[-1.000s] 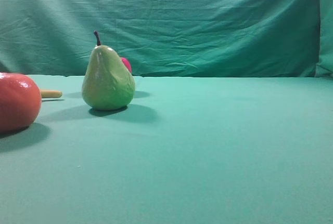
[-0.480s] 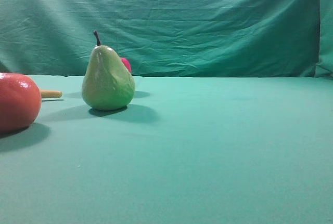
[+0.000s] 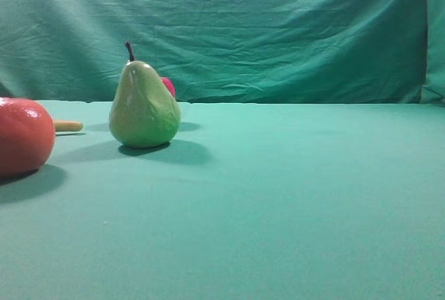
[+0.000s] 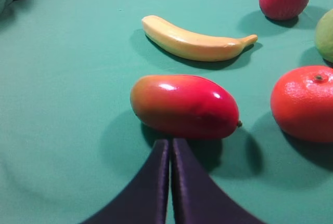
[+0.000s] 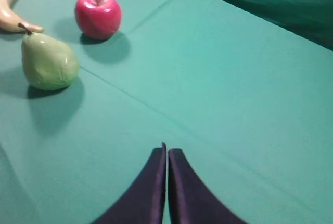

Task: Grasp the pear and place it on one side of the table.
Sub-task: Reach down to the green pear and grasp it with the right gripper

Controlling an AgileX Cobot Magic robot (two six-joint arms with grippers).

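Nothing has shifted in the high view since the earlier pictures: the pear (image 3: 144,107) stands upright on the teal worktop (image 3: 292,195) in the same spot, stem up, with no gripper near it.

Taking the pear as landmark, the red apple (image 3: 169,85) sits just behind it in the high view, mostly hidden, only a sliver showing past the pear's right shoulder. From the right wrist view the pear (image 5: 49,62) and apple (image 5: 98,14) stand close but apart, the apple farther from the camera. The tip of a banana (image 3: 68,126) lies to the left of the pear and slightly behind it, and the tomato (image 3: 25,136) sits left of the pear and nearer the camera, cut by the frame edge. A mango (image 4: 184,106) lies beyond the tomato on the side away from the pear, seen only from the left wrist camera.

The right gripper (image 5: 167,154) hangs well away from the pear, jaws drawn together with only a thin slit between them, holding nothing. The left gripper (image 4: 170,148) sits just short of the mango, jaws pressed narrow, empty. A wrinkled green backdrop (image 3: 278,28) rises behind the pear.
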